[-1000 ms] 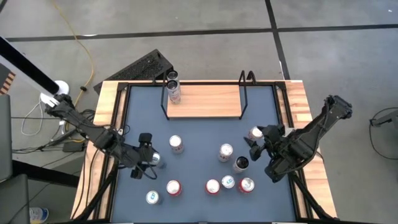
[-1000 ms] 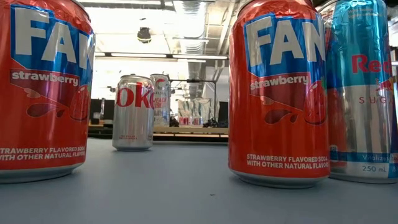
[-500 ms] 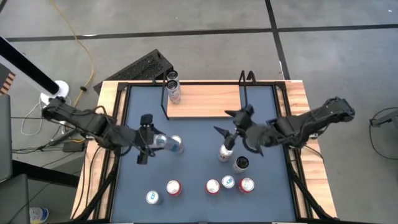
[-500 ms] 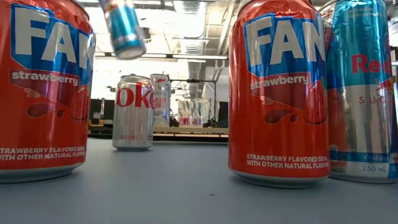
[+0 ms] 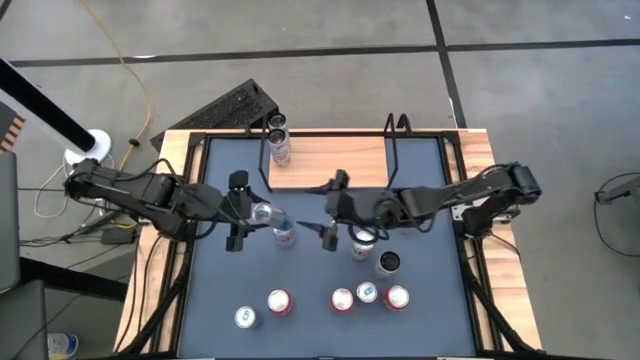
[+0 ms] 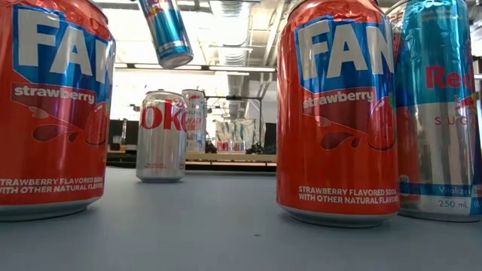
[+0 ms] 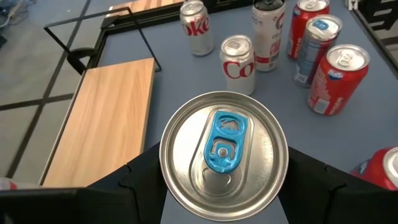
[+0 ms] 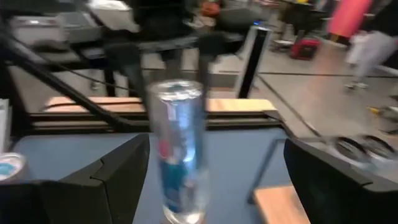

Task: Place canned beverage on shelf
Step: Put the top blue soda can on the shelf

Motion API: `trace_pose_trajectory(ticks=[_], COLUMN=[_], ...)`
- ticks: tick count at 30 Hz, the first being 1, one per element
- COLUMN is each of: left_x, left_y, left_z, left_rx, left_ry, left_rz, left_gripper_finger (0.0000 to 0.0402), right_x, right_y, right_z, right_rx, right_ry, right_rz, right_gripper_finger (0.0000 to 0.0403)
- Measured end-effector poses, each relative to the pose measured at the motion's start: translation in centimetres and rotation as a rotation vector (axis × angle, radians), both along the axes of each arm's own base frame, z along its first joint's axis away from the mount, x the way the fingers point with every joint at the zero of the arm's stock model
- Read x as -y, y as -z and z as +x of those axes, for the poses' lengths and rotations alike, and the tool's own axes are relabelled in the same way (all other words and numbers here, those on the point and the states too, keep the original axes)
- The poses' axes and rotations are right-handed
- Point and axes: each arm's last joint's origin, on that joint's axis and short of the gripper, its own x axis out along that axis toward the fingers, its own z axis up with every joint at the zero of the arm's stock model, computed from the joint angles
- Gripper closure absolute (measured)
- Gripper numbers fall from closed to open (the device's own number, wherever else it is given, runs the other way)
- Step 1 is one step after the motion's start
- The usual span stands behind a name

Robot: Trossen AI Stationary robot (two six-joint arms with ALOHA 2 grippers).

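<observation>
A slim blue and silver can hangs over the table's middle left with my left gripper shut on it. The low view shows the slim can tilted in the air, and the left wrist view looks down on its top with a blue tab. My right gripper stands open and level to the can's right, pointing at it; its wrist view shows the can ahead of the open fingers, apart from them. The shelf stands at the far edge, and two cans stand on its left end. My left gripper pinches the slim can between its two fingers, on opposite sides of the wall just under the top rim. The fingers come from the table's left, slanting down. The can hangs clear of the table, tilted, its bottom end lowest.
A Coke can stands just below the held can. Two more cans stand under my right arm. Several cans line the near side. A light-wood rim frames the table.
My left gripper has lifted the slim can clear of the table and carried it up and toward the far edge; the can has tipped. My right gripper has swung from the table's right side toward the middle, turned level to face the can, and stayed open.
</observation>
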Motion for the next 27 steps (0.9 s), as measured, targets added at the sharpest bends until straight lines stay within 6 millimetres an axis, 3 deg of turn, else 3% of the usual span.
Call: trace_pose_trajectory(ticks=[9, 13, 27], left_x=[-0.1, -0.1, 0.2], left_y=[0.1, 0.1, 0.5], left_z=[0.4, 0.4, 1.1], left_rx=[0.0, -0.003, -0.024], left_ry=[0.025, 0.034, 0.073], left_rz=[-0.01, -0.017, -0.018], left_gripper_finger=[0.0171, 0.0171, 0.0171], right_x=[0.5, 0.4, 1.6], right_y=[2.0, 2.8, 3.4], right_z=[5.5, 6.9, 7.7], right_rx=[-0.053, -0.077, -0.102], right_ry=[-0.137, -0.158, -0.168], right_rz=[0.022, 0.029, 0.08], right_gripper_finger=[0.0051, 0.0051, 0.0069])
